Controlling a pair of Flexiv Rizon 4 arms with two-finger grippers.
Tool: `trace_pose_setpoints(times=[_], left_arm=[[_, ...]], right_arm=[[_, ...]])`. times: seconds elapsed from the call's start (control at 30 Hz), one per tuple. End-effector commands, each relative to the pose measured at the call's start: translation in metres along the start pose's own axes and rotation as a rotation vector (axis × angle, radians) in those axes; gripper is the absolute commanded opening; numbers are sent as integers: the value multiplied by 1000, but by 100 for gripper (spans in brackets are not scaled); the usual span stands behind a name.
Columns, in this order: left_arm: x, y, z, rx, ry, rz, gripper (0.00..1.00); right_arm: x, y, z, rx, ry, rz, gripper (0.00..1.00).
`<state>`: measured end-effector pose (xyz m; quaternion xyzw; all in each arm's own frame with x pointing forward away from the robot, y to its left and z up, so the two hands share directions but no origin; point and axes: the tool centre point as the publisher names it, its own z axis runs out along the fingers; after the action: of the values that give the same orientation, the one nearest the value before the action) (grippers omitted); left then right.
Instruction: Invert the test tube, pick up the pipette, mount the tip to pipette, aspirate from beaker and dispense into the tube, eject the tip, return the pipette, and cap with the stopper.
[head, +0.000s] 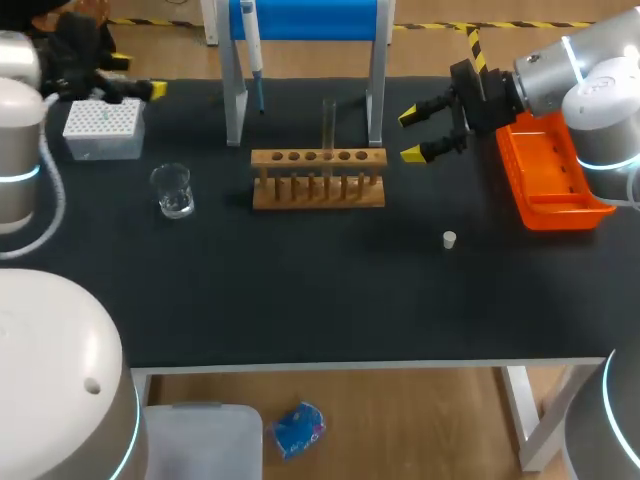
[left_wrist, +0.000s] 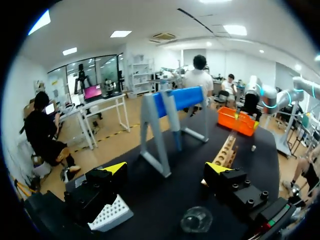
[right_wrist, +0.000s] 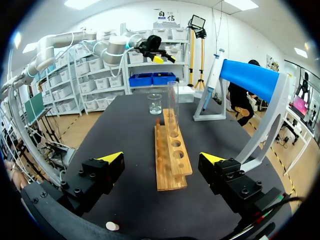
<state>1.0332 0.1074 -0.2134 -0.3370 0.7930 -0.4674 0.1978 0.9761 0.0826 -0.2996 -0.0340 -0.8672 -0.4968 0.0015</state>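
Note:
A clear test tube (head: 328, 125) (right_wrist: 173, 106) stands upright in the wooden rack (head: 318, 178) (right_wrist: 172, 152) (left_wrist: 225, 150). The pipette (head: 252, 50) (right_wrist: 212, 75) hangs on the blue stand (head: 305, 20) (left_wrist: 172, 107). Left of the rack are the glass beaker (head: 173, 190) (left_wrist: 196, 219) (right_wrist: 155, 104) and the white tip box (head: 103, 128) (left_wrist: 111, 215). The small white stopper (head: 450, 239) (right_wrist: 112, 226) (left_wrist: 253, 148) lies on the mat. My right gripper (head: 420, 135) (right_wrist: 162, 158) is open, just right of the rack and facing it. My left gripper (head: 140, 78) (left_wrist: 166, 169) is open over the tip box, holding nothing.
An orange tray (head: 550, 175) (left_wrist: 239, 120) sits at the right edge of the black mat, under my right arm. The stand's grey legs (head: 235, 100) rise just behind the rack.

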Motion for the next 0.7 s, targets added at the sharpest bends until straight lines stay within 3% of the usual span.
trace_pose_setpoints(times=[0.03,0.6,0.7], left_arm=[[-22,23,-5,-23,-18,-36,100],[-26,27,-5,-32,-40,-53,100],[-21,31,4,-13,30,-13,100]], right_arm=[[0,0,0,-1,0,-1,100],[0,0,0,-1,0,-1,100],[0,0,0,-1,0,-1,100]])
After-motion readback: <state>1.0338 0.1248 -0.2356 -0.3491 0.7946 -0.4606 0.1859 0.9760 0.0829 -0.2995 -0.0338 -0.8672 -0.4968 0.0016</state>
